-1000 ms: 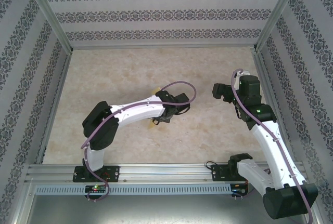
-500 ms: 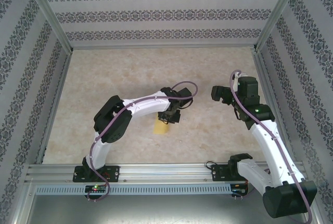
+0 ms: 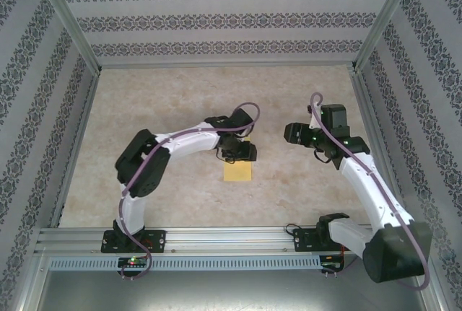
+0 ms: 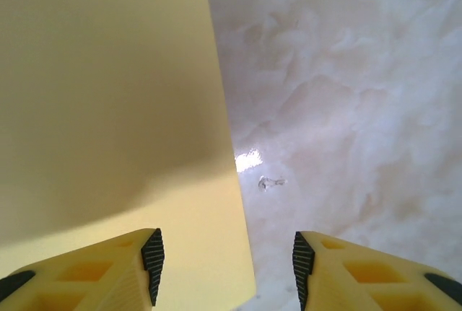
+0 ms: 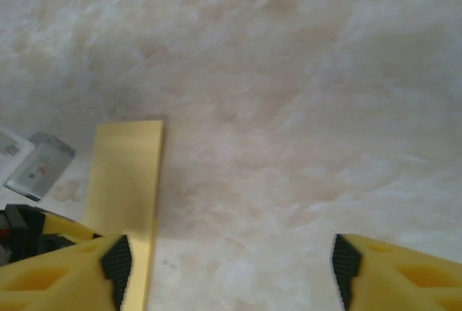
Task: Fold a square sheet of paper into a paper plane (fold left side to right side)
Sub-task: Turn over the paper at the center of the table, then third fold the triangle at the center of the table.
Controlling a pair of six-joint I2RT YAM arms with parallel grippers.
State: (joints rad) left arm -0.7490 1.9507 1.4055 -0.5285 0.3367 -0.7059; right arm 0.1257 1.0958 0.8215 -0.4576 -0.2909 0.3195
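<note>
Here, yellow sheet of paper (image 3: 238, 171) lies flat on marbled desk (image 3: 173, 94), near centre. Left pincer (image 3: 239, 154) over sheet's 3 o'clock edge, fingers apart, gripping nothing; in wrist view, sheet's right edge runs between fingertips. Right pincer (image 3: 291, 134) at sheet's 2 o'clock, well apart from it, fingers spread, empty.

I read the paper (image 4: 108, 94) as matt, smooth yellow. The table (image 4: 346, 109) looks like marble, glossy enough to glint. Fingers (image 4: 79, 278) are yellow plastic with ribbed black pads (image 4: 152, 260); the rail (image 3: 216, 239) is bare metal.
</note>
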